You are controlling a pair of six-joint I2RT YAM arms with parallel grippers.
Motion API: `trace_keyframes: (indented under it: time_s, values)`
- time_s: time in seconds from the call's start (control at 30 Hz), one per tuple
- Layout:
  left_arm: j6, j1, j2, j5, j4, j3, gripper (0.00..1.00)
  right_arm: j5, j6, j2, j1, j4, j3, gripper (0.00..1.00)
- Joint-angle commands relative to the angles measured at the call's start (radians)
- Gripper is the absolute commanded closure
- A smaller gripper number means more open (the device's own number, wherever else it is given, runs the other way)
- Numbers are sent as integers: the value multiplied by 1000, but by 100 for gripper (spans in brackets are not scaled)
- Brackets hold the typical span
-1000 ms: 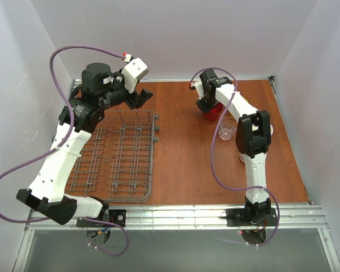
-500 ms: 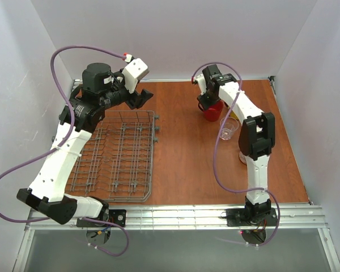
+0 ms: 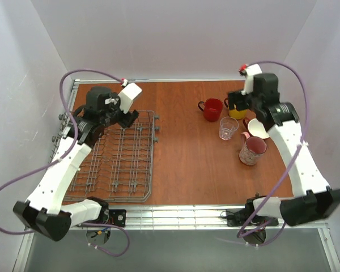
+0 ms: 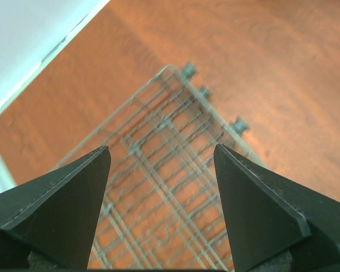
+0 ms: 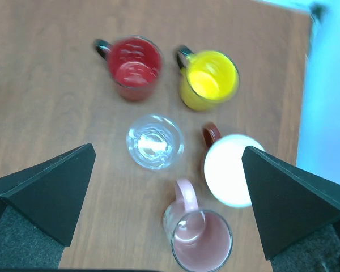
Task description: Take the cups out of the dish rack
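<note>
The grey wire dish rack (image 3: pixel 119 161) lies on the left of the wooden table, and no cup shows in it. My left gripper (image 3: pixel 126 117) hovers open over its far right corner; the left wrist view has rack wires (image 4: pixel 158 175) between its empty fingers (image 4: pixel 161 147). Five cups stand together at the right: red mug (image 3: pixel 212 109), yellow mug (image 3: pixel 237 114), clear tumbler (image 3: pixel 228 128), white cup (image 3: pixel 259 130), pink mug (image 3: pixel 253 150). My right gripper (image 3: pixel 236 102) hangs open above them. Below it are the red mug (image 5: pixel 135 65), yellow mug (image 5: pixel 209 79), tumbler (image 5: pixel 154 141), white cup (image 5: pixel 233 169) and pink mug (image 5: pixel 201 238).
White walls close in the table on the left, back and right. A metal rail (image 3: pixel 175 215) runs along the near edge by the arm bases. Bare wood (image 3: pixel 184 153) lies between the rack and the cups. Purple cables loop off both arms.
The right gripper has opened, let go of the red mug and swung up and to the right, still above the cups. The left arm has dropped slightly toward the rack's far corner.
</note>
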Motion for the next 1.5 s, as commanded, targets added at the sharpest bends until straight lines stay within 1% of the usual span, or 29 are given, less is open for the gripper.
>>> trace_keyframes:
  time_s: [0.0, 0.13, 0.27, 0.3, 0.37, 0.4, 0.43, 0.47, 0.53, 0.57, 0.6, 0.67, 0.7, 0.87, 0.93, 1.03, 1.07, 1.17, 1.3, 1.47]
  values:
    - [-2, 54, -129, -56, 12, -75, 30, -11, 111, -141, -89, 111, -223, 1]
    - [-50, 132, -247, -65, 12, -180, 29, -36, 163, -294, -163, 131, -383, 1]
    - [-90, 246, -333, -102, 21, -301, 29, -33, 194, -436, -216, 126, -487, 1]
    - [-96, 264, -350, -138, 24, -348, 28, -7, 201, -462, -217, 116, -504, 1]
    - [-113, 313, -397, -151, 34, -387, 28, 33, 238, -546, -224, 106, -539, 1]
    - [-117, 329, -410, -154, 38, -417, 28, 80, 244, -577, -226, 105, -550, 1]
    - [-123, 341, -421, -149, 38, -430, 28, 113, 249, -608, -226, 106, -573, 2]
    - [-136, 364, -434, -145, 38, -442, 28, 180, 264, -672, -226, 108, -585, 2]
    - [-145, 389, -451, -122, 42, -471, 28, 240, 275, -735, -226, 118, -628, 1]
    - [-150, 396, -461, -115, 42, -479, 29, 284, 279, -796, -226, 125, -644, 2]
    - [-154, 398, -467, -79, 41, -487, 29, 302, 281, -826, -226, 135, -659, 1]
    - [-157, 400, -473, -68, 42, -508, 29, 325, 275, -895, -226, 164, -696, 1]
    - [-157, 430, -480, -66, 44, -516, 29, 331, 267, -909, -226, 171, -704, 1]
    - [-151, 447, -497, -60, 45, -544, 30, 240, 272, -1005, -226, 215, -745, 2]
    - [-147, 452, -502, -56, 45, -544, 30, 234, 302, -1039, -227, 229, -771, 1]
    - [-145, 461, -510, -49, 44, -542, 30, 257, 329, -1065, -226, 241, -803, 1]
    - [-145, 462, -511, -43, 42, -542, 30, 295, 353, -1078, -226, 241, -811, 1]
    - [-142, 470, -511, -37, 41, -539, 30, 346, 397, -1090, -226, 243, -825, 1]
    - [-140, 473, -507, -33, 41, -539, 30, 352, 430, -1096, -224, 249, -826, 1]
    - [-137, 479, -505, -25, 39, -536, 30, 395, 470, -1093, -220, 254, -820, 2]
